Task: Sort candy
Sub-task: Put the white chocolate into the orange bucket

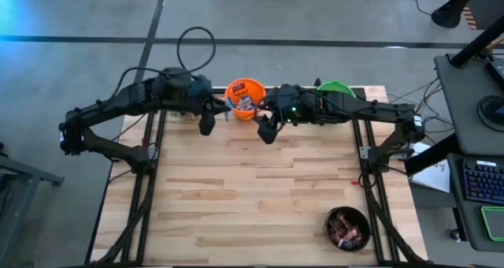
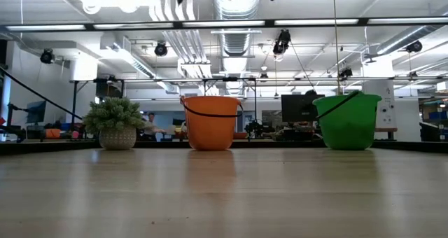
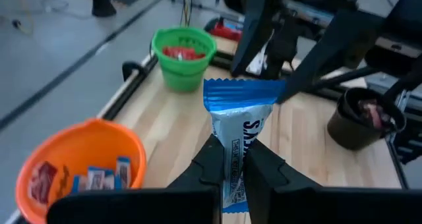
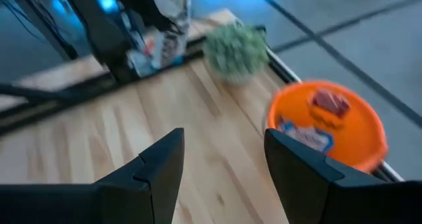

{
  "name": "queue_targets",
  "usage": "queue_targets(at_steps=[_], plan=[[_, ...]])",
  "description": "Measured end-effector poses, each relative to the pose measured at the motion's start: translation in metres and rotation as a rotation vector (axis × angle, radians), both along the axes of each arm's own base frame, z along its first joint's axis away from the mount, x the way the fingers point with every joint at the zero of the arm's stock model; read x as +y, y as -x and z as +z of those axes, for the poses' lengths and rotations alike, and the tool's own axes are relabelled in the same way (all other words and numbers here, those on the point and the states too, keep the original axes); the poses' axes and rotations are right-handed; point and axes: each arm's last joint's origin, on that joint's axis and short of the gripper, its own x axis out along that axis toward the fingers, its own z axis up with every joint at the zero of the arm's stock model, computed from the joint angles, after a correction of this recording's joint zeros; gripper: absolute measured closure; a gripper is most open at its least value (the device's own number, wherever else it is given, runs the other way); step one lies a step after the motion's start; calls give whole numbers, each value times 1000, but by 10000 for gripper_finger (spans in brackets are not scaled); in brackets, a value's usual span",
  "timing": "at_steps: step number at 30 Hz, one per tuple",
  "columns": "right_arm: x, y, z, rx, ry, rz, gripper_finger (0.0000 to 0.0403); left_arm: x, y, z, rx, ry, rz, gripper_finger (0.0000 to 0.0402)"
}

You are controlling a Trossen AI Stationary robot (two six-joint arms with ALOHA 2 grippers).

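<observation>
Wooden table (image 1: 260, 197) slats run under both my arms, with the orange bucket (image 1: 245, 97) and green bucket (image 1: 337, 87) along the far edge and a dark bowl (image 1: 347, 227) of candy at the near right corner. My left tool (image 3: 229, 163) is clamped on a blue-and-white bar (image 3: 239, 135), raised beside the orange bucket. My right tool (image 4: 223, 159) hangs empty, fingers apart, close by. Pinched only at its lower end, the bar could swing or slip and miss the bucket, or my two arms could bump.
</observation>
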Motion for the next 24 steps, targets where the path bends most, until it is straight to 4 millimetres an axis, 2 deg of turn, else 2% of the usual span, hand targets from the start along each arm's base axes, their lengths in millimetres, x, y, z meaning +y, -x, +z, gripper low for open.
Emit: queue_targets(at_steps=[12, 24], plan=[[-2, -17, 11, -180, 79, 34, 202, 1, -5, 19, -137, -74, -15, 395], [-9, -37, 0, -202, 132, 40, 202, 4, -16, 17, -160, -88, -26, 395]])
